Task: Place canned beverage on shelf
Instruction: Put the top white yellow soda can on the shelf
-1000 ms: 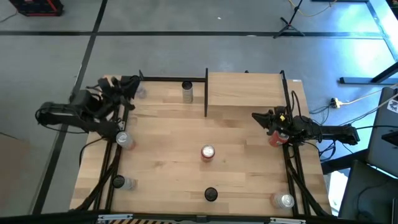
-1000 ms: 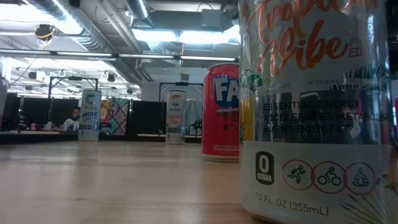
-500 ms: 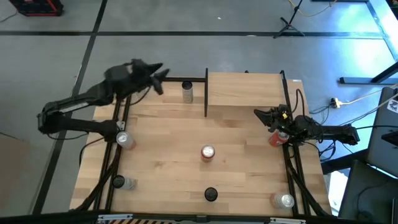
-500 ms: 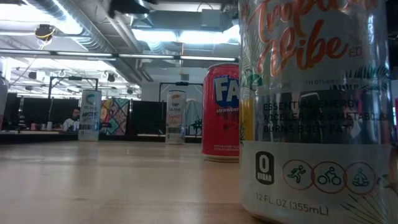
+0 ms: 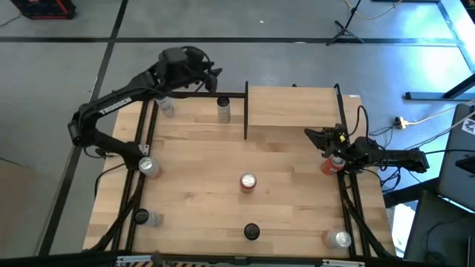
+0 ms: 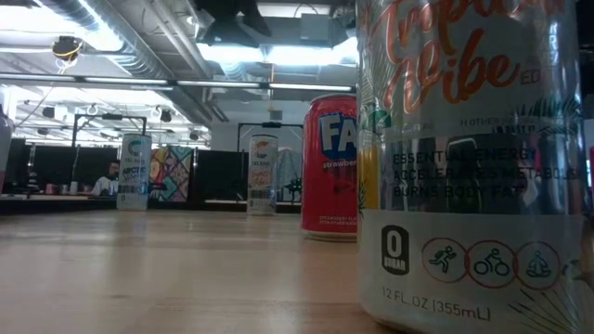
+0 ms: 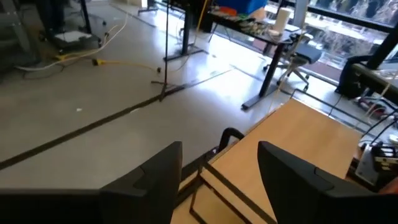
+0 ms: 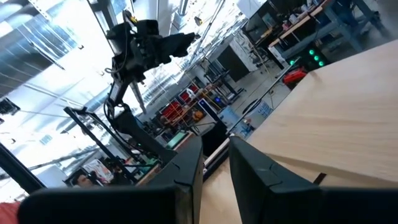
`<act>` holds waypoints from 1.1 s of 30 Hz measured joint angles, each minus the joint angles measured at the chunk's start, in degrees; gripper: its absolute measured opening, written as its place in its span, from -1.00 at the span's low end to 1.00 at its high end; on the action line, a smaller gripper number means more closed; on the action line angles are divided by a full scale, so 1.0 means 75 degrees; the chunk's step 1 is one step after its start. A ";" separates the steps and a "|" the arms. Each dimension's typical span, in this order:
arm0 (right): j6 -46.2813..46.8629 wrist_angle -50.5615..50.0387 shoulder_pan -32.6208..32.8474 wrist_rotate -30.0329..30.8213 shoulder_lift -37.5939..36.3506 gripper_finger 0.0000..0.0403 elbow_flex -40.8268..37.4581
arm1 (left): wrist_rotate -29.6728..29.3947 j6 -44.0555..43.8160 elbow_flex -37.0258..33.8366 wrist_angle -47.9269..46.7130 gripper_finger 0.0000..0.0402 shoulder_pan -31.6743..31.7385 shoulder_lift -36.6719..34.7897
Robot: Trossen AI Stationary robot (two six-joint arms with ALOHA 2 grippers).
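- Shelf at the counter's far right corner is bare on top, so by my reckoning nothing of the job is done yet.
- Cans stand scattered over the counter, none on the shelf: a slim can near the far edge just left of the shelf's post, another can at the far left under the left arm, a red-topped can in the middle, a can at the left edge, and more along the near edge.
- Left claw is up in the air beyond the far left corner, fingers apart with nothing between them (its wrist view looks down on floor and the shelf's corner).
- Right claw sits at the right edge, just near of the shelf, its fingers drawn close together and empty as far as I can see; a red can stands by that arm.
- Left to do, I'd say: the whole of it, meaning reach a can (the slim one is closest to the left claw), clamp it, lift it over and set it upright on the shelf.
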 joint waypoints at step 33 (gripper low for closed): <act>-0.0139 -0.0003 -0.0001 -0.0224 0.0000 -0.66 0.0003 | 0.1574 0.0519 0.1485 -0.3388 0.60 0.0248 0.2331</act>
